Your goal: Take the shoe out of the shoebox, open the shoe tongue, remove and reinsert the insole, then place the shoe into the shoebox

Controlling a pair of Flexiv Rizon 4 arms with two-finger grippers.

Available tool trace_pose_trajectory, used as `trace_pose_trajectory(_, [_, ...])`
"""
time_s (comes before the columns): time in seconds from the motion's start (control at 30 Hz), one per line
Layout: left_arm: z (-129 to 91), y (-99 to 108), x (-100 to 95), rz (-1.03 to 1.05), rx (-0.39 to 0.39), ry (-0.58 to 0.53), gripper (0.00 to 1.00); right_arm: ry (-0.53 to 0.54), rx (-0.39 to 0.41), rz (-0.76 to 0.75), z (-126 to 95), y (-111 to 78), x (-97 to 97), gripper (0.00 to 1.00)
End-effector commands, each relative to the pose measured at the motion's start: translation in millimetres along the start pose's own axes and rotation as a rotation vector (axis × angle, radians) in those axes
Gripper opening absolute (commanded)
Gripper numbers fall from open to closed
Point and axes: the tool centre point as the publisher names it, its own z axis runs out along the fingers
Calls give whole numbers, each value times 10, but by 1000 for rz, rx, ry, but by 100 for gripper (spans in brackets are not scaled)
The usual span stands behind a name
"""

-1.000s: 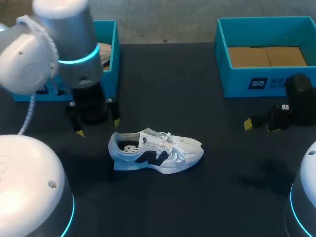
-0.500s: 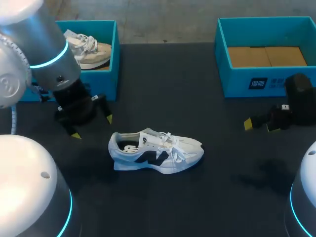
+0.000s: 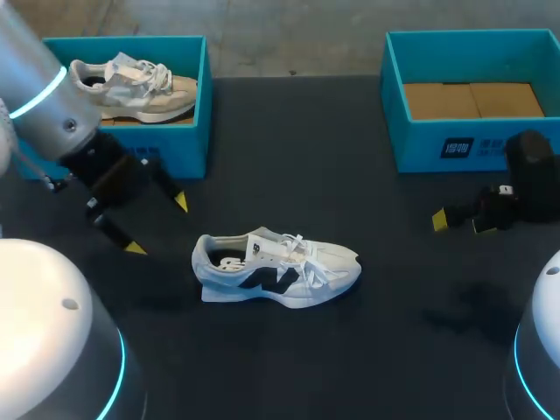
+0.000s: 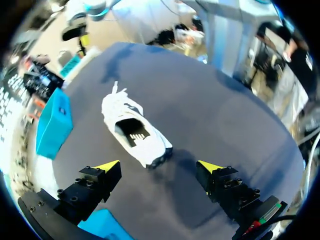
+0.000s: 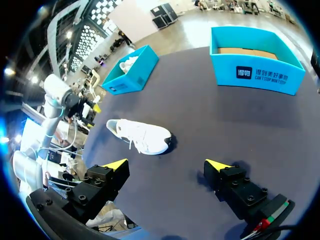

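Tabletop (image 3: pixel 350 175) bears shoe (image 4: pixel 135 132) ahead of left fingers (image 4: pixel 97 181).

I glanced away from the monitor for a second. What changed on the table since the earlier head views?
The left arm swung out toward its own side, uncovering the beige shoe in the left shoebox; the left gripper stayed open and empty. Nothing was grasped or released. The white shoe, right gripper and right shoebox stayed put.

- The left shoebox (image 3: pixel 191 114) was partly hidden behind the left arm (image 3: pixel 52 105); its near left corner could not be seen.
- The right shoebox (image 3: pixel 420 149) ran off the head view's right edge.
- The inside of the shoe (image 4: pixel 134 134) was dark with a white logo.
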Motion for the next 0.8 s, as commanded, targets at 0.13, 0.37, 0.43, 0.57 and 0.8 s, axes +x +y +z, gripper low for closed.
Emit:
trace_pose_trajectory(0.13, [101,193,154,-256,292,-86,100,-3,0,1,3,-6,7,100])
trace_pose_trajectory(0.37, [253,288,193,-354,436,-145,100,-3,0,1,3,-6,7,100])
trace_pose_trajectory(0.43, [294,316,193,-385,480,-168,100,-3,0,1,3,-6,7,100])
trace_pose_trajectory(0.57, [397,365,199,-417,509,-194,100,-3,0,1,3,-6,7,100])
trace_pose_trajectory(0.8, [509,397,197,-455,536,-218,100,-3,0,1,3,-6,7,100])
